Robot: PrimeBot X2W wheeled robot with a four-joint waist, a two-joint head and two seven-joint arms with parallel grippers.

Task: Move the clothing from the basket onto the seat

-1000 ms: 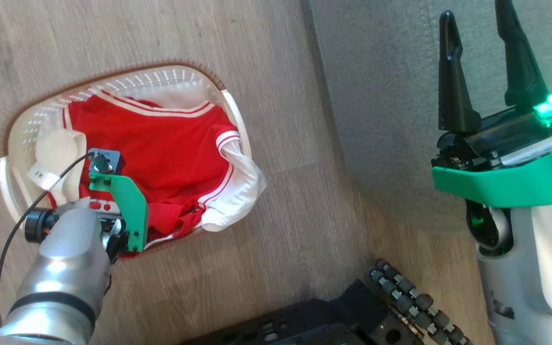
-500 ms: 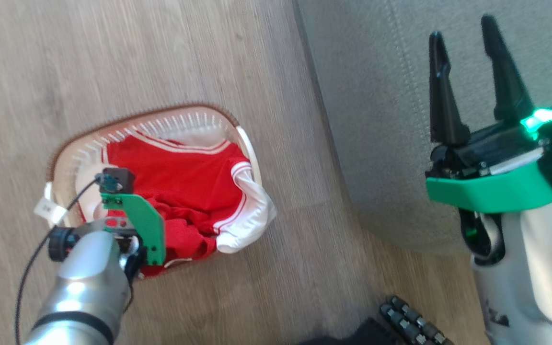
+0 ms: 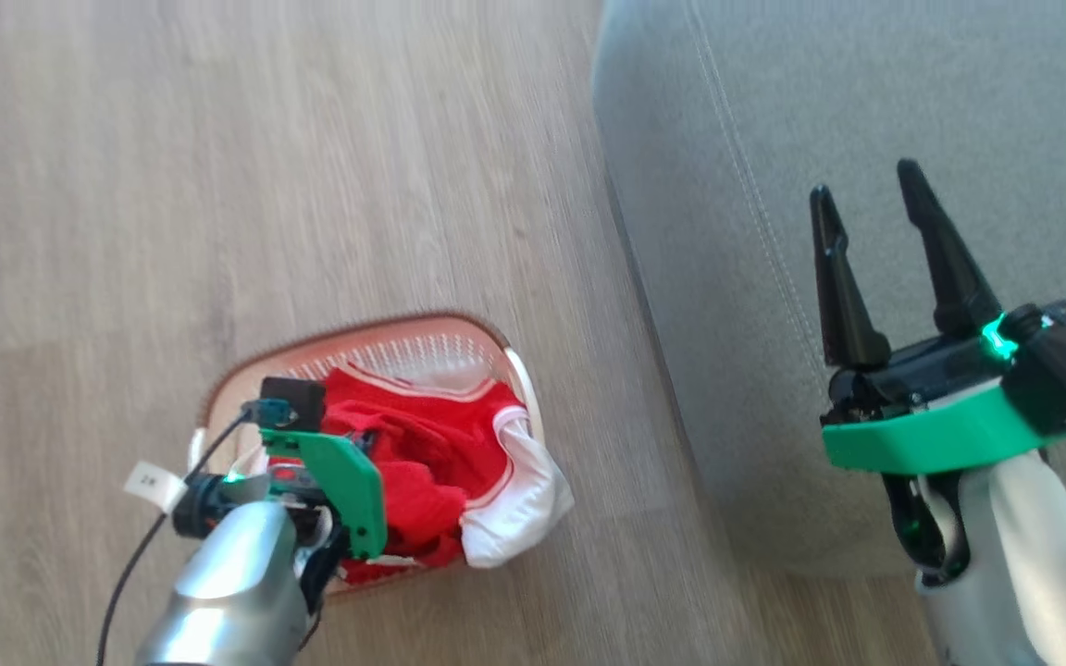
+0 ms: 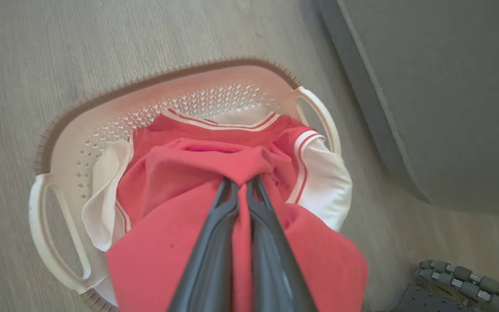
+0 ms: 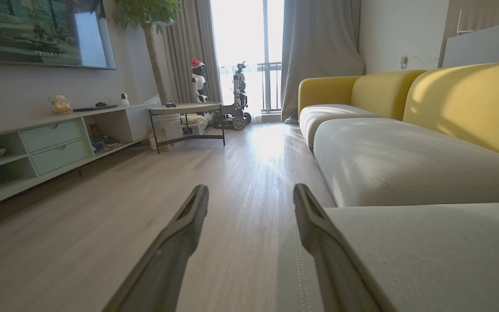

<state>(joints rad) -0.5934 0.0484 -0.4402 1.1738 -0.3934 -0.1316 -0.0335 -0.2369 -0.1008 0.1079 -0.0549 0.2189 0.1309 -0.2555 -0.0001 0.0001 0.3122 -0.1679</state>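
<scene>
Gripping a bunched fold of red cloth, the left end effector holds its two dark fingers pressed nearly together. The fabric is pinched between them and drapes around them back toward the wrist. The clothing, red with white stripes and white sleeve parts, lies mostly inside the basket. One white sleeve spills over the rim on the side nearest the seat. The gripped part is gathered into a peak at the fingertips, over the rest of the pile. The basket stands on the wooden floor, near the rounded front corner of the grey seat, with a strip of bare floor between them. The right end effector hangs over the seat's edge close to that corner, its fingers spread wide apart with nothing between them.
</scene>
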